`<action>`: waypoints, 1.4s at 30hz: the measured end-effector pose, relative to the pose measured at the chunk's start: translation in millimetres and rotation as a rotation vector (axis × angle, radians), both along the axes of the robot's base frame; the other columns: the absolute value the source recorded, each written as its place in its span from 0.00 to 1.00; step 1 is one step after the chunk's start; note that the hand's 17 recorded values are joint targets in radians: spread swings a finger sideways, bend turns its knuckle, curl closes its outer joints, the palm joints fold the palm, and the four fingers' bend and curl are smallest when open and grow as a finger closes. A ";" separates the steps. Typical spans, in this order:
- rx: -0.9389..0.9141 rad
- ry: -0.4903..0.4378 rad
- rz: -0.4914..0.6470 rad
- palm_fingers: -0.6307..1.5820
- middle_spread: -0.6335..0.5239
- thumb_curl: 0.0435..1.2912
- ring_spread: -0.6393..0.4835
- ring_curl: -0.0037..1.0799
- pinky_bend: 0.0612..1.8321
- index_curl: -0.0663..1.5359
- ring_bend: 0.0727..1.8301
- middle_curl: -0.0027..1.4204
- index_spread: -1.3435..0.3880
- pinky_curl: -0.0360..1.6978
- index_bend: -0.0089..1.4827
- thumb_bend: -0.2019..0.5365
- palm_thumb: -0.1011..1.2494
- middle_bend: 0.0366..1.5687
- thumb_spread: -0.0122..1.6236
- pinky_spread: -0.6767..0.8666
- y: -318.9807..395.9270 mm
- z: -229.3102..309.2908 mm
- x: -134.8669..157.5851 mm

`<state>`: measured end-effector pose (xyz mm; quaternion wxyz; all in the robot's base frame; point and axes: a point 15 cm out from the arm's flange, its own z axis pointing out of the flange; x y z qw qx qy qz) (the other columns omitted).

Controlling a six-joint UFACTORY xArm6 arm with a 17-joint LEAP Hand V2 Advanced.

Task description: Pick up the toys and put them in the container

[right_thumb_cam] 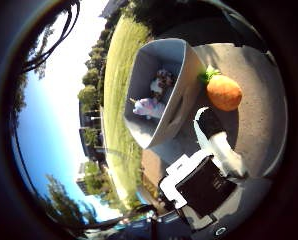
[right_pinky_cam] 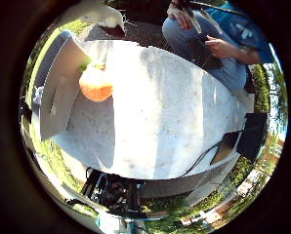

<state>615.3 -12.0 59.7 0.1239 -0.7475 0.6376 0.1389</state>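
An orange plush toy with green leaves [right_thumb_cam: 223,92] lies on the grey table [right_pinky_cam: 165,112], right beside the outer wall of a grey fabric container [right_thumb_cam: 181,85]. Inside the container sit a white and purple plush toy [right_thumb_cam: 148,107] and a brown and white plush toy [right_thumb_cam: 161,80]. One white finger with a black part of my right hand [right_thumb_cam: 214,150] reaches out straight over the table near the container's corner, a little short of the orange toy. Nothing is held in the hand.
A person [right_pinky_cam: 218,39] crouches at the table's far side, holding a dark device, apart from the toys. A black box [right_pinky_cam: 253,134] and a dark flat thing [right_pinky_cam: 226,146] sit at one table edge. Grass surrounds the table.
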 end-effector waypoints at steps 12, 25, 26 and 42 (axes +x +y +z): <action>-0.079 -0.064 -0.080 0.38 0.59 0.34 0.82 0.29 0.26 0.20 0.23 0.25 0.72 0.22 0.12 0.22 0.57 0.10 0.69 0.74 19.5 -74.0 26.1; -0.164 -0.059 -0.091 0.46 0.59 0.31 0.85 0.29 0.26 0.20 0.27 0.26 0.76 0.19 0.12 0.23 0.51 0.10 0.70 0.75 47.6 -154.0 17.2; -0.175 -0.054 -0.086 0.47 0.59 0.31 0.86 0.30 0.26 0.20 0.28 0.26 0.77 0.19 0.12 0.23 0.51 0.11 0.69 0.75 47.0 -156.5 15.5; -0.188 0.047 -0.026 0.79 0.44 0.38 0.60 0.58 0.59 0.27 0.66 0.53 0.52 0.35 0.25 0.30 0.71 0.60 0.65 0.71 45.3 -137.8 -7.3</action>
